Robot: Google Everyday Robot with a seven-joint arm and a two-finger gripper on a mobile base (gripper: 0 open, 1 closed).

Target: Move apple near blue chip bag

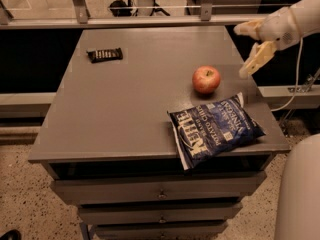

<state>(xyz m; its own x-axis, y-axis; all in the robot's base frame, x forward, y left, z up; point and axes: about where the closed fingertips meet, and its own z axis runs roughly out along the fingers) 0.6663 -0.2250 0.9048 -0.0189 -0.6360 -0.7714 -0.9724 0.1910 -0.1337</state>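
The apple [206, 79] sits just beside the blue chip bag [215, 129] on the worktop [135, 99], gripper [241, 51] wide open, empty, clear: looks done.

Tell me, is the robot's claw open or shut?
Open. The gripper hangs over the edge of the table, its two fingers spread with nothing between them. The apple sits apart from it.

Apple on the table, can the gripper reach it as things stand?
Probably yes: the gripper hovers open to the right of the apple, apart from it, with only bare tabletop between them.
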